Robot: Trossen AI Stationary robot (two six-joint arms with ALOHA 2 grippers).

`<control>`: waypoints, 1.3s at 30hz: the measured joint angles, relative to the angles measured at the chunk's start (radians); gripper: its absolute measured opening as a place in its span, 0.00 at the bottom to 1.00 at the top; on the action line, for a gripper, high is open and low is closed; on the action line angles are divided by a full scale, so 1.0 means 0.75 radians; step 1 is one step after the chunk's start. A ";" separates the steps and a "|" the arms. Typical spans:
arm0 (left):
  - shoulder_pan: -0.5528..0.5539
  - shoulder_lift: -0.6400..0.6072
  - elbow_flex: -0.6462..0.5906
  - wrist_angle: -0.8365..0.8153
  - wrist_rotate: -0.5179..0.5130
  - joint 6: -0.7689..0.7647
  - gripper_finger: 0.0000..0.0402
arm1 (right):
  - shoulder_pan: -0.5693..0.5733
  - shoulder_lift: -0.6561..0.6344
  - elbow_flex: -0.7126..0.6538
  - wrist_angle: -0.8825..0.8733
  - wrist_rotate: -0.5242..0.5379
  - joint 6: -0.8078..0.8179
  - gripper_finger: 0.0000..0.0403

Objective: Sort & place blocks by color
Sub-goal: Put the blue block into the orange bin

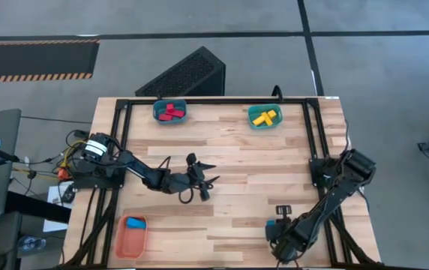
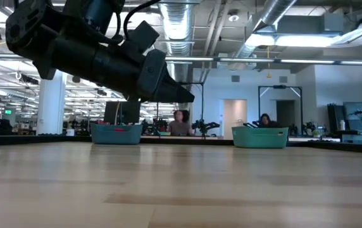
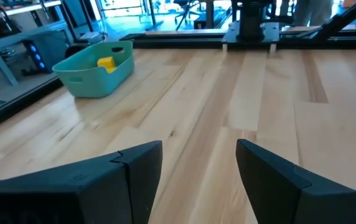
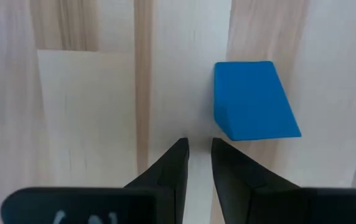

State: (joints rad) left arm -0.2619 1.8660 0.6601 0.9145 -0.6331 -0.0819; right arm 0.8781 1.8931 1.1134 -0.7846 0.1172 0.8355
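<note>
Sorting looks almost finished. The red blocks (image 1: 170, 112) sit in one teal bin (image 1: 157, 115) at the far edge of the wooden table (image 1: 237, 157), and the yellow blocks (image 1: 264, 117) sit in the other teal bin (image 1: 252, 122) near it. One blue block (image 1: 134, 223) lies in the orange bin (image 1: 128, 242) at the near left corner. One more blue block (image 4: 252, 99) is out on the bare wood at the near right side, so it seems to be the last one to go. The right gripper (image 4: 198, 163) points straight down over the table there. Its two fingers are close together, with just a thin gap, and they hold nothing. The blue block lies just beside the fingertips, a little ahead and off to one side, not between them. To my eye, the fingers must spread before they can take it. The left gripper (image 3: 198, 174) hangs over the middle of the table with its fingers about half open and empty.
</note>
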 joint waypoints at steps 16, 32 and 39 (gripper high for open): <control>0.055 0.000 0.001 -0.112 0.134 -0.069 0.49 | -0.172 -0.414 -0.011 -0.346 0.200 0.778 0.28; 0.083 -0.001 0.010 -0.448 0.201 -0.091 0.49 | -0.275 -0.356 -0.072 -0.037 -0.189 0.837 0.67; 0.078 -0.001 0.010 -0.352 0.252 -0.132 0.49 | -0.198 -0.356 -0.189 0.140 -0.171 0.983 0.67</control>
State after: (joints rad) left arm -0.2034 1.8656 0.6678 0.6508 -0.4440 -0.1808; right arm 0.7297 1.6260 0.9714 -0.6799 -0.0108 1.5724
